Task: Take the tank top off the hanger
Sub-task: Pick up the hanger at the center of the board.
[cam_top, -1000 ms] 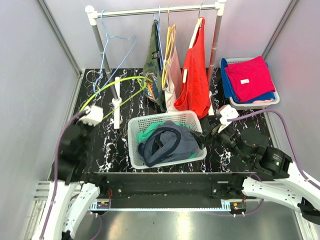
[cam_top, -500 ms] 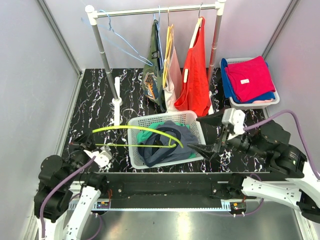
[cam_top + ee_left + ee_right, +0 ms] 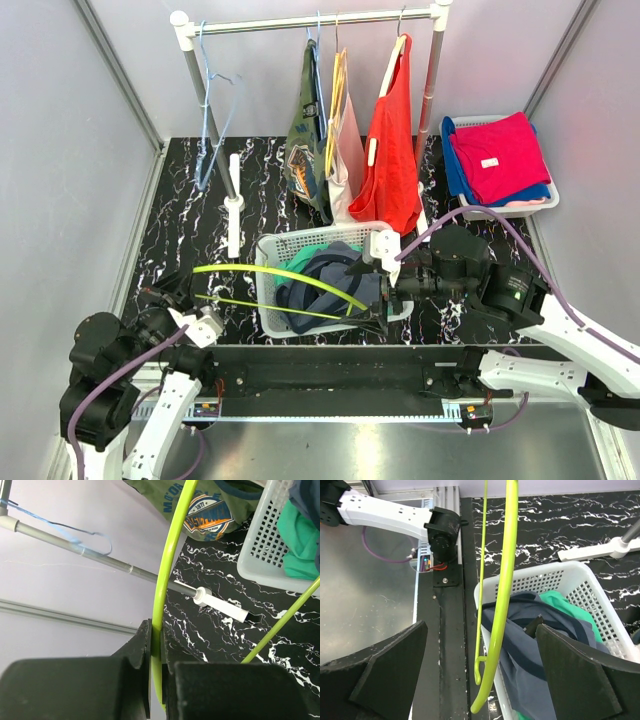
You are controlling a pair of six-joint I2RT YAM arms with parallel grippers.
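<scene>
"Right arm is in over the basket (image 3: 300, 243) now; half a second back it sat off to the basket's right. Left side?"

"Left gripper (image 3: 156, 635) is raised at the near left. Jaws are pinched tight on one end of the green hanger (image 3: 262, 266)."

"Anything on the hanger?"

"Bare. It lies roughly flat above the basket, and its far end reaches the right gripper (image 3: 481, 625)."

"Right gripper state?"

"Fingers are spread wide, gripping nothing. In the wrist view the hanger's thick bar runs between them and touches neither."

"Tank top?"

"Dark blue tank top (image 3: 335, 285) is heaped in the basket on a teal garment (image 3: 298, 264), under the hanger."

"Rail?"

"Clothes rail (image 3: 300, 20) at the back, other garments hanging on it."
</scene>
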